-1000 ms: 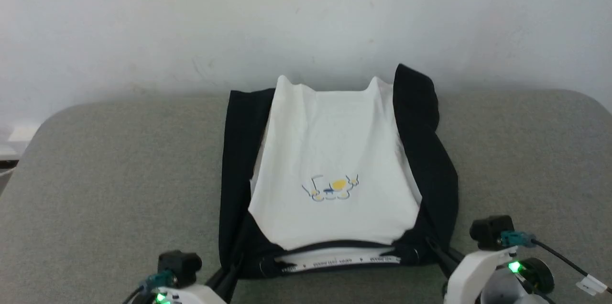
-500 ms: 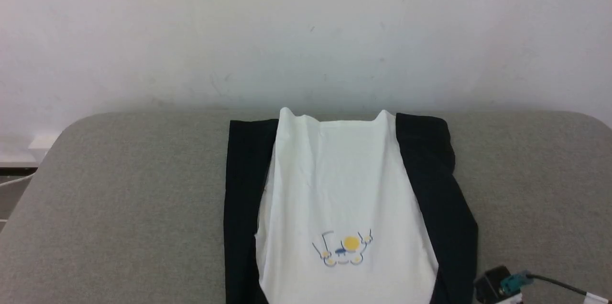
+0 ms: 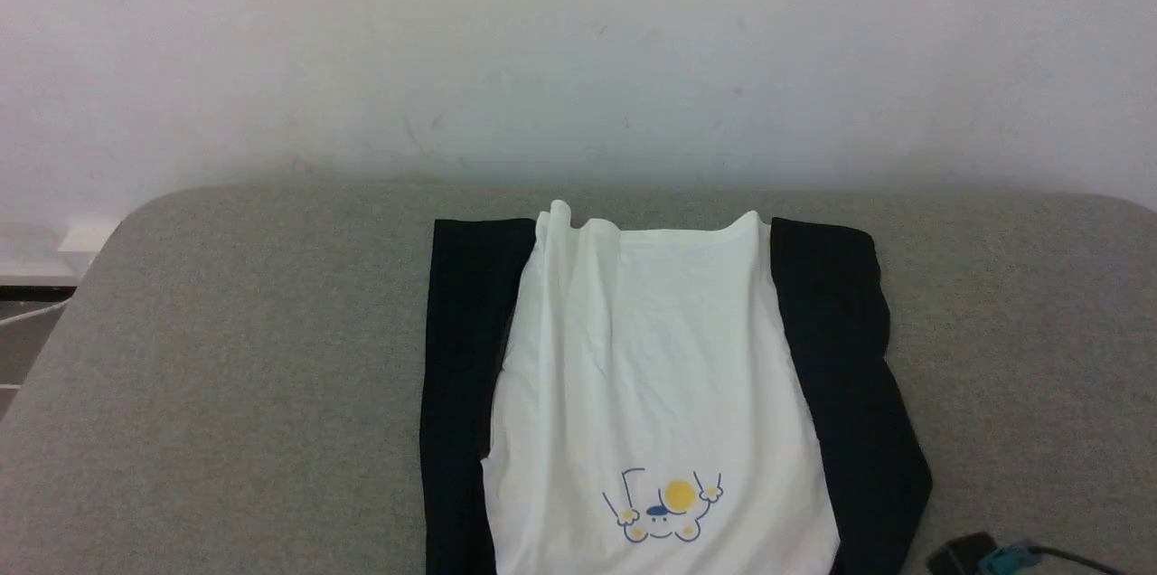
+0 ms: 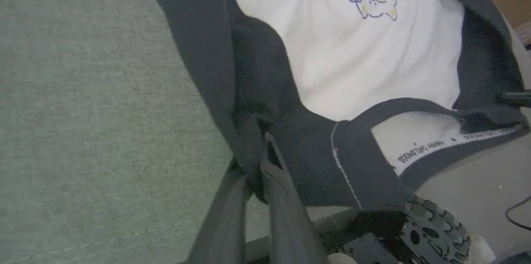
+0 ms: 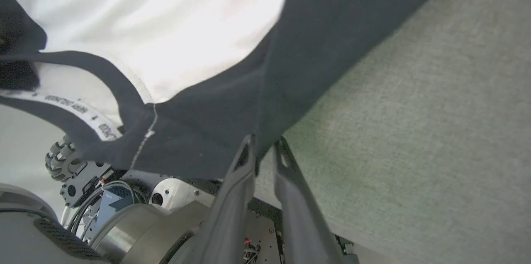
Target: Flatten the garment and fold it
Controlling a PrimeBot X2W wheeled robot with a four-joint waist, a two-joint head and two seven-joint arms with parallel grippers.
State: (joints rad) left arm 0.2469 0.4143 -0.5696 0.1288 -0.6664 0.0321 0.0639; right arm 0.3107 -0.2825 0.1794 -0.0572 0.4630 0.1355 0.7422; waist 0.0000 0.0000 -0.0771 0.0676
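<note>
The garment [image 3: 651,376] lies lengthwise on the grey table [image 3: 226,331], white body up, black sleeves folded along both sides, cartoon print [image 3: 669,507] toward me. Its black collar [image 4: 415,102] hangs past the table's near edge. In the left wrist view my left gripper [image 4: 265,143] is shut on the black shoulder fabric of the garment [image 4: 352,60]. In the right wrist view my right gripper [image 5: 265,147] pinches the other black shoulder of the garment [image 5: 166,19], fingers a sliver apart with the fabric edge between them.
A pale wall [image 3: 578,42] stands right behind the table's far edge. Bare grey tabletop flanks the garment on both sides. My own base and its wheels [image 4: 431,231] sit under the near edge. A dark connector of my right wrist [image 3: 981,555] peeks in at lower right.
My grippers have drawn the garment toward me, so it sits lower in the picture and both wrists have slid out. The black sleeve end that stuck up at the far right now lies flat.
</note>
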